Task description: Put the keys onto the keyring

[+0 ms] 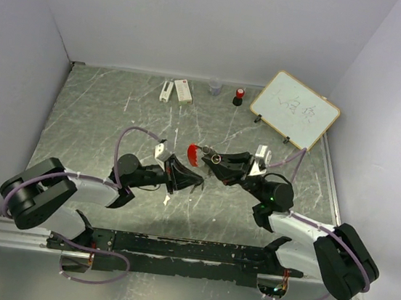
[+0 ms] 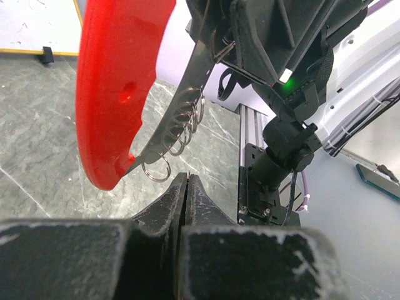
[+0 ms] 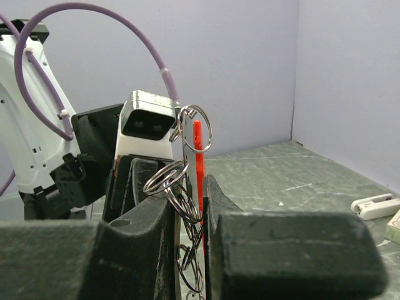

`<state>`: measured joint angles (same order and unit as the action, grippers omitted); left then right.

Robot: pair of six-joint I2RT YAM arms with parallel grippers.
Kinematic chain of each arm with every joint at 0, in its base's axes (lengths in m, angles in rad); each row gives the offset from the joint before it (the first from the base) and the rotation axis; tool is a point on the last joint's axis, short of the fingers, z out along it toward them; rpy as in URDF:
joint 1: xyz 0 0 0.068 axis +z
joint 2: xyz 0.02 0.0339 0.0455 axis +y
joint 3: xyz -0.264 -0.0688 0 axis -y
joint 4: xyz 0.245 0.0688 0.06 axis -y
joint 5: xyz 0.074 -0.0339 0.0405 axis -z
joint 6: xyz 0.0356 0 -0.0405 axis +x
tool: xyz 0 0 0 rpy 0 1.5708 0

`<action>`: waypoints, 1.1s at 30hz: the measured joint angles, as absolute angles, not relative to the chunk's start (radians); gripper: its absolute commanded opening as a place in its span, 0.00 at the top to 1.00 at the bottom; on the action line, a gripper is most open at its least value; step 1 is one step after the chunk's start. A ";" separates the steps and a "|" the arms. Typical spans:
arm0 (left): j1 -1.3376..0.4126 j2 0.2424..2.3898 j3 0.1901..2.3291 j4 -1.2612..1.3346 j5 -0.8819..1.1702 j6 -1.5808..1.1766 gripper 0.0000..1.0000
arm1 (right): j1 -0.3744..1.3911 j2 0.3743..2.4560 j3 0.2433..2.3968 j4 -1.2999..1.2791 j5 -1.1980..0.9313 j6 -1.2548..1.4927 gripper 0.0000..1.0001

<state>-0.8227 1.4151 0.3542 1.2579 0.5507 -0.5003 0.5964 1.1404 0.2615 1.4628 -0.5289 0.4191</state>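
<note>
While the right gripper (image 3: 189,187) pinches the keyring (image 3: 186,164) tight between its two fingers, the left gripper (image 2: 186,187) has its fingers pressed together. I can see a thin metal key between them.

The keyring sticks out past the right fingertips. Its long way runs on from them toward the left gripper. The red fob (image 2: 119,81) is the end farthest from the right fingers, and its thin edge faces the right wrist camera. A curved grey piece (image 2: 195,69) runs along the fob. Small silver rings (image 2: 181,125) hang off it in a row. The lowest ring is just beside the left fingertips, with a little gap.

Both grippers point at each other, tip to tip, up off the table (image 1: 101,123). Each gripper has wide room to its outer side, and the side wall (image 1: 21,62) is well apart. At the table's far edge, well past both grippers, stand a small whiteboard (image 1: 295,109) and a red-capped black cylinder (image 1: 238,96).
</note>
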 measured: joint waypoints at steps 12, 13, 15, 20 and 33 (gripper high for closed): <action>-0.819 1.464 0.354 1.324 0.548 -0.554 0.93 | 0.596 1.146 0.251 1.492 -0.543 0.428 1.00; -0.819 1.464 0.354 1.324 0.546 -0.556 0.93 | 0.596 1.146 0.251 1.493 -0.544 0.428 1.00; -0.816 1.465 0.354 1.324 0.544 -0.559 0.93 | 0.596 1.146 0.250 1.494 -0.546 0.429 1.00; -0.811 1.477 0.354 1.329 0.537 -0.574 0.93 | 0.596 1.147 0.250 1.501 -0.554 0.431 1.00; -0.799 1.509 0.354 1.355 0.519 -0.611 0.93 | 0.596 1.169 0.244 1.523 -0.558 0.443 1.00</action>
